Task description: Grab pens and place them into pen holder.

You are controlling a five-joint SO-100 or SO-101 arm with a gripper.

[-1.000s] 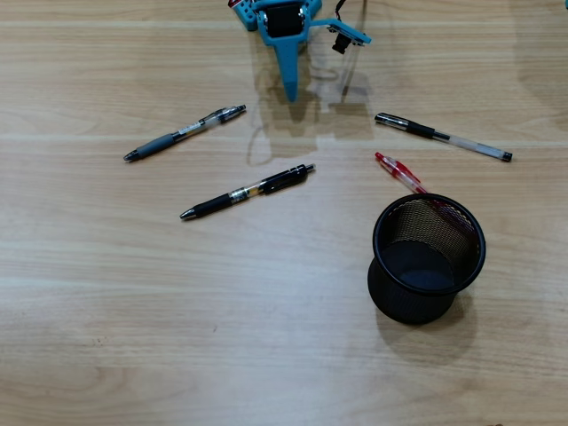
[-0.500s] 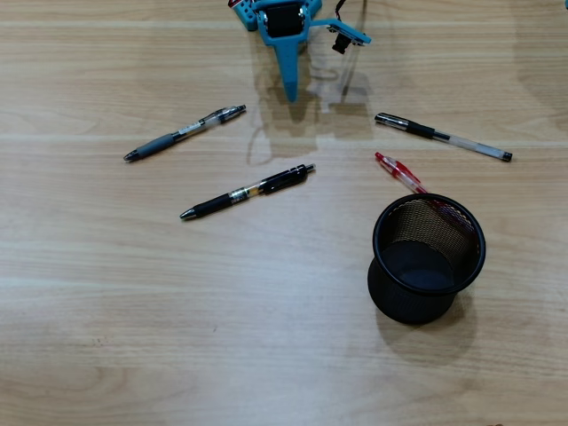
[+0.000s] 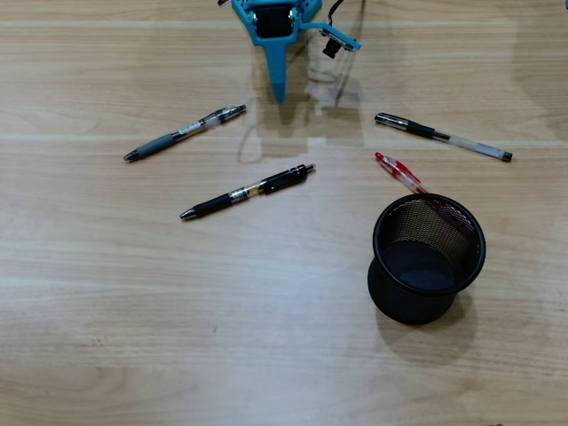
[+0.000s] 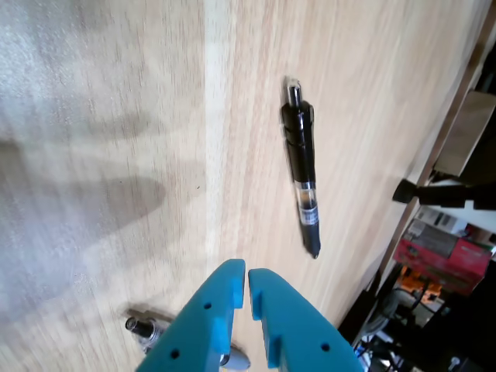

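since the earlier frames my gripper (image 3: 279,91) has shifted slightly in the overhead view, its blue tip a touch to the left, while none of the pens has shifted. i read that as a small adjustment before the first pick, since nothing is in hand. in the wrist view the gripper (image 4: 248,277) shows its two blue fingers pressed almost together with only a thin slit between them, and nothing held. on the overhead view the grey pen (image 3: 184,133) lies at about ten o'clock from the table's middle, the black pen with the amber middle (image 3: 248,191) sits near centre, both slanted up to the right, so i judge a grasp will need the jaws turned across the barrel. the clear-barrelled pen (image 3: 442,137) lies at two o'clock, well apart from the rest. the red pen (image 3: 400,172) lies just at eleven o'clock of the pen holder (image 3: 463,269), its lower end running behind the rim and showing through the mesh; i cannot tell whether it touches. the holder stands upright and empty at four o'clock on the wooden table (image 3: 133,337). the pen in the wrist view (image 4: 301,174) i take for the black one with the amber middle, though i cannot be sure.
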